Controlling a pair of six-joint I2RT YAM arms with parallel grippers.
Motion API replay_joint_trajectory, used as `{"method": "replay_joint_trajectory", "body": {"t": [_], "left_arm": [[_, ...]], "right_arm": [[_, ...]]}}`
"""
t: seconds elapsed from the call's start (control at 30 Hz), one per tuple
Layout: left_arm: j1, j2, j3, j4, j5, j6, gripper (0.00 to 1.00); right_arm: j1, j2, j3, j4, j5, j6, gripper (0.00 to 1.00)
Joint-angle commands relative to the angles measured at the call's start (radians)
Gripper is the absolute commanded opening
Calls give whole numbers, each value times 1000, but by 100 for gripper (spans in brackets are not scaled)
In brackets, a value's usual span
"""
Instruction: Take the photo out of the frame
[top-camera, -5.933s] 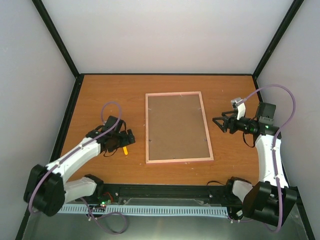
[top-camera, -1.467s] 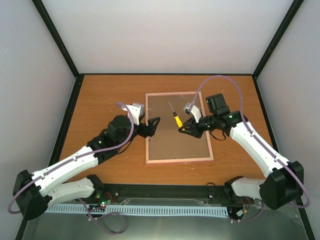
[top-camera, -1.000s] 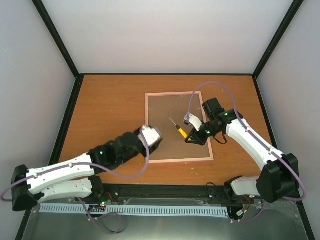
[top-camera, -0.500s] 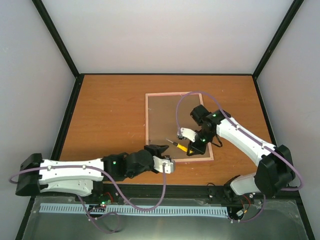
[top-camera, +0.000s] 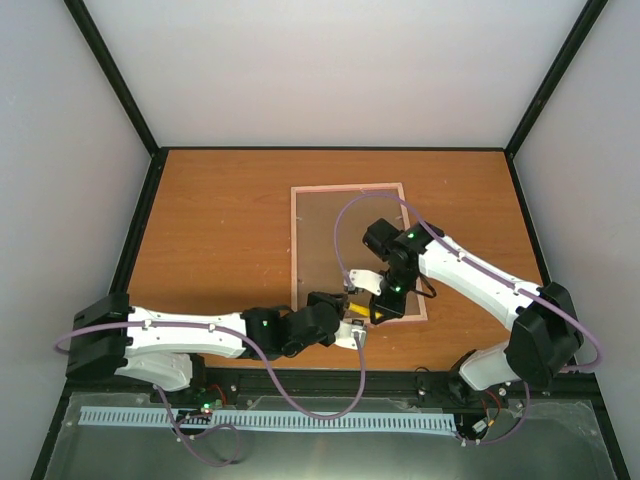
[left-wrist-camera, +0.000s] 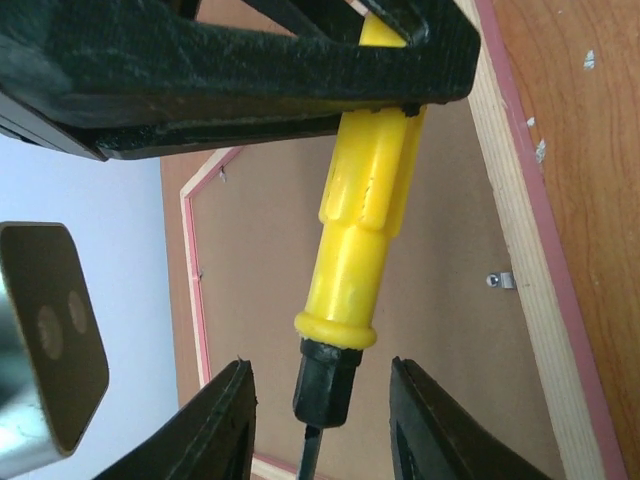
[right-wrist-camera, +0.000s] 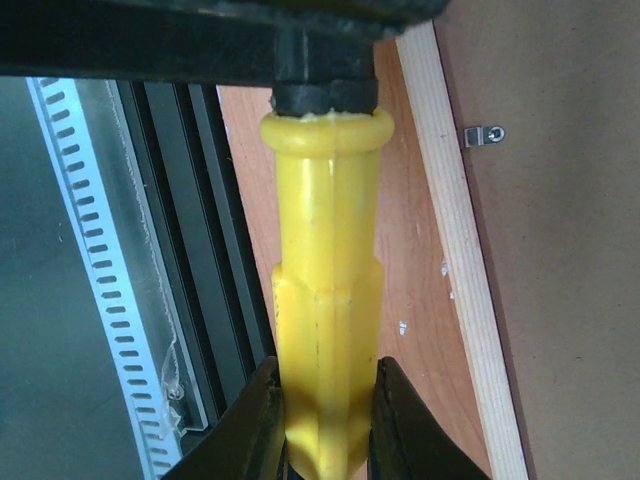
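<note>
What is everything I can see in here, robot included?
frame: one, pink, flat mid-table, back side up
backing board: one, brown, filling the frame
clip: one seen clearly, silver, on the board by the frame's edge
screwdriver: one, yellow handle and black collar, above the frame's near edge
table: one, orange-brown wood, under everything
left arm, right arm: two, white and black, reaching from the near edge
right tool: one, black, gripping the yellow handle
left tool: one, black, jaws open either side of the black collar
</note>
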Motion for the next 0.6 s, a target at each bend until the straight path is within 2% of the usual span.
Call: {"method": "replay_joint_trajectory", "body": {"t": [0.0, 0.17, 0.3, 0.43, 0.47, 0.57], "left_arm": [[-18, 14, 23, 3, -39, 39, 38], [-18, 39, 17, 23, -75, 55, 38], [-18, 65, 2, 76, -140, 83, 27], [-18, 49, -4, 105, -117, 63, 14], [-18, 41, -5, 112, -105, 51, 11], [-6, 5, -20, 124, -36, -11, 2]], "right_arm": [[18, -5, 27, -19, 1, 14, 3], [22, -14, 26, -22, -10, 20, 3], [24, -28, 17, -18, -28, 20, 3], [24, -43, 11, -19, -35, 20, 7], [24, -49, 11, -20, -36, 19, 12], [24, -97, 18, -27, -76, -6, 37]]}}
